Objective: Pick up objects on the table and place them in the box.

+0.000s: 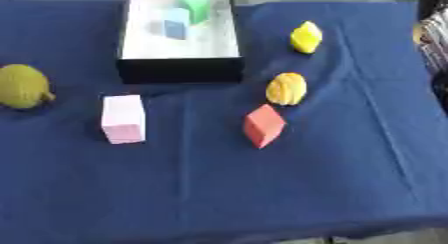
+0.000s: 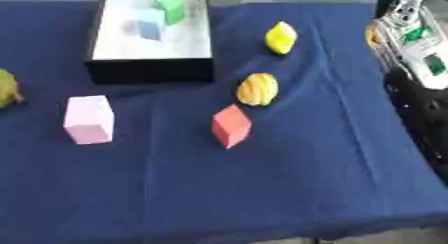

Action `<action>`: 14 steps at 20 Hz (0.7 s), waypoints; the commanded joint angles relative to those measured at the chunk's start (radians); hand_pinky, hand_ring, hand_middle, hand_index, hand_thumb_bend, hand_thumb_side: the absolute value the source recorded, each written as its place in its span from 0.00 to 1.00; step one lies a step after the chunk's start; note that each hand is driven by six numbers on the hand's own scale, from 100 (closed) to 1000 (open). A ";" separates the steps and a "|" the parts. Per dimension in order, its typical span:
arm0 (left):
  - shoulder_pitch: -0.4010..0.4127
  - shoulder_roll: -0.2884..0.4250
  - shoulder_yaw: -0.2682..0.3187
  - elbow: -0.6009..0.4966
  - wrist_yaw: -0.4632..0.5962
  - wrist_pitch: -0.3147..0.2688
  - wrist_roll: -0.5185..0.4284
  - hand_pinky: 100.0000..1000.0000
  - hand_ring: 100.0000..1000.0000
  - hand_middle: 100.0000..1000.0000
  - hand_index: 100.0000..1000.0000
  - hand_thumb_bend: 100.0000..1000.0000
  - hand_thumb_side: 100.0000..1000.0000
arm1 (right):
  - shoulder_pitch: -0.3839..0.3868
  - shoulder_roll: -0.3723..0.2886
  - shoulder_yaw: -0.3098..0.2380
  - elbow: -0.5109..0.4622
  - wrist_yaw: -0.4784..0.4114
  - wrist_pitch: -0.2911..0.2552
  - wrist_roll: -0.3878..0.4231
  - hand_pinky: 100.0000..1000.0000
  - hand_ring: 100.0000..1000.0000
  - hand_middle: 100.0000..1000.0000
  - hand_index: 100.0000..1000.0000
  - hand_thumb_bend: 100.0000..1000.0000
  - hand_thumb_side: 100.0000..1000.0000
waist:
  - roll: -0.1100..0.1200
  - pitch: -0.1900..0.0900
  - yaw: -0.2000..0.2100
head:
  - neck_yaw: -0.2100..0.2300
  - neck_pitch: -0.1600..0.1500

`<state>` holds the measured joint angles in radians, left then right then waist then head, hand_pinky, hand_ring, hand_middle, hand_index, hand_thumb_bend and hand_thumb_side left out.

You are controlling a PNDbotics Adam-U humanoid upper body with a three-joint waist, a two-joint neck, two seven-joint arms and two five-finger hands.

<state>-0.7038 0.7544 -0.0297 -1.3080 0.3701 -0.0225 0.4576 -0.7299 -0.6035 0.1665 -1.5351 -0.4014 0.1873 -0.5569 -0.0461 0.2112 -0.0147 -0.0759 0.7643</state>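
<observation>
**Five loose objects on the blue surface, two blocks in the box**

Left eye view: A blue cloth covers the surface (image 1: 332, 188). At the far middle stands a box (image 1: 179, 70) with black walls and a pale, shiny inside. A light blue block (image 1: 176, 26) and a green block (image 1: 197, 7) are in it, toward its far side, the green one just behind and to the right of the blue one. On the cloth, a pink block (image 1: 123, 119) stands in front of the box, a little to its left. An olive green round fruit (image 1: 22, 86) lies at the left edge. Right of the box sits a yellow lemon-like object (image 1: 305, 37); nearer, an orange ribbed object (image 1: 287, 88) lies just behind a red block (image 1: 263, 125) tilted on an edge, the two close together. No writing, brand or label can be read on anything. Whether any part of a robot hand shows here cannot be told, nor can its state.

Right eye view: The same layout sits slightly leftward, and the olive fruit is cut off by the left edge. At the upper right, beyond the cloth, white and black equipment with small green patches (image 2: 418, 43) shows; any marks on it are unreadable. Whether this equipment is part of a robot hand cannot be told.
</observation>
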 commanded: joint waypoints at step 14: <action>0.007 0.070 -0.013 -0.057 -0.047 0.033 -0.029 0.83 0.91 0.85 0.92 0.08 0.77 | -0.010 -0.018 -0.009 -0.025 0.006 0.002 0.002 0.94 0.77 0.77 0.87 0.32 0.48 | 0.005 -0.006 0.003 | 0.002 0.006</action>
<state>-0.6856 0.7738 -0.0444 -1.3396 0.3396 0.0033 0.4321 -0.7287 -0.6027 0.1668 -1.5375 -0.4008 0.1928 -0.5546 -0.0459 0.2111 -0.0123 -0.0758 0.7644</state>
